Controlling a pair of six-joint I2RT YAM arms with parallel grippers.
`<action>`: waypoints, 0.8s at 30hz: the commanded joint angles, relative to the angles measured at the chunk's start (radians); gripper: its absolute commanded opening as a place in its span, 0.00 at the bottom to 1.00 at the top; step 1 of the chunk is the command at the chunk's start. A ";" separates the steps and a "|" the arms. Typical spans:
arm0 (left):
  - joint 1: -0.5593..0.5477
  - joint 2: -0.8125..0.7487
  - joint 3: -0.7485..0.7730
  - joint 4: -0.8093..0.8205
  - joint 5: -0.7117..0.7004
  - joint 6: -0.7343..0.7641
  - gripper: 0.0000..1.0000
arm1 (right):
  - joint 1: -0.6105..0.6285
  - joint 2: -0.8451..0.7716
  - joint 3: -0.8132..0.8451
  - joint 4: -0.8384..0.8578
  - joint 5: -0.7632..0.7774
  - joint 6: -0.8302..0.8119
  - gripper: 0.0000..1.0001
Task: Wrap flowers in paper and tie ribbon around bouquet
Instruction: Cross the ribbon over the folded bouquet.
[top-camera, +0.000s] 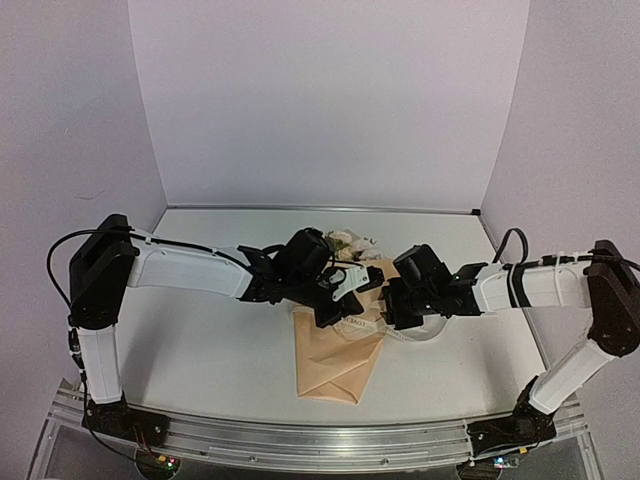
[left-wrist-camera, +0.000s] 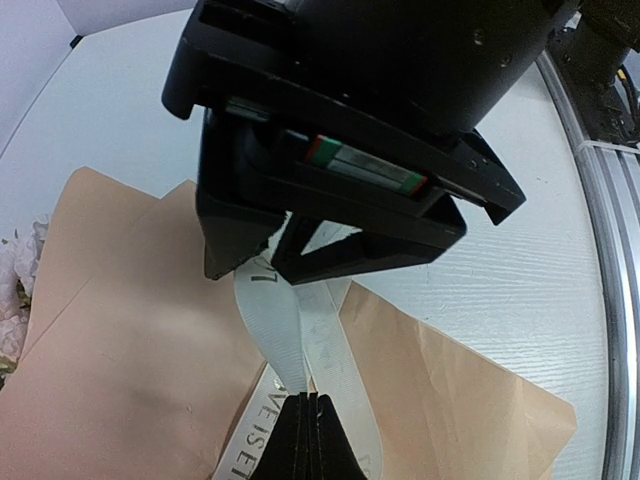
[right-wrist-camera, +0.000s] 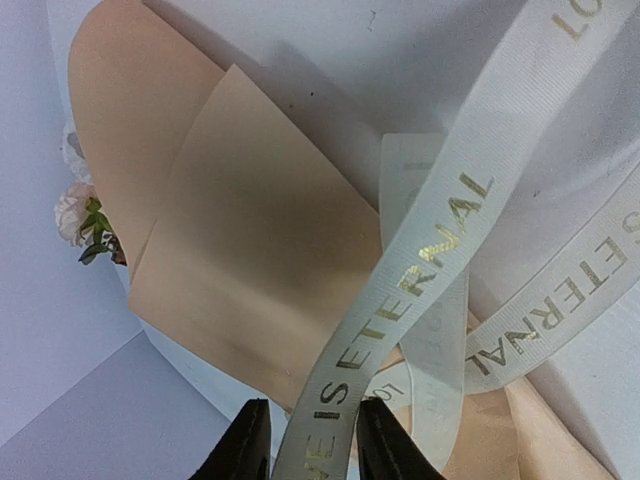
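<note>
Left end effector (left-wrist-camera: 303, 402) pinched shut on the ribbon (left-wrist-camera: 268, 320); right end effector (right-wrist-camera: 315, 410) straddles it, grip unclear; flowers (right-wrist-camera: 76, 210) largely hidden.

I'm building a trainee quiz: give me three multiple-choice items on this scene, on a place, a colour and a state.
1. Where do the pink and cream roses show on the tan kraft paper cone? A far end B near end C middle
2. Lettering on the long cream-white fabric ribbon? A red B gold C blue
3. The left end effector is: A wide open B holding a rose C shut on the ribbon
Answers: A, heads peek out at its far, wide end; B, gold print in the right wrist view; C, closed tight with the ribbon pinched.
</note>
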 joint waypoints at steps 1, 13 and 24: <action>-0.004 -0.074 -0.018 0.042 -0.014 -0.003 0.00 | -0.001 0.004 -0.007 0.052 0.027 0.044 0.20; 0.008 -0.134 -0.108 0.057 -0.023 -0.156 0.33 | -0.095 -0.005 0.101 -0.049 -0.283 -0.340 0.00; 0.212 -0.279 -0.295 0.170 0.120 -0.428 0.52 | -0.098 -0.092 0.337 -0.487 -0.457 -1.186 0.00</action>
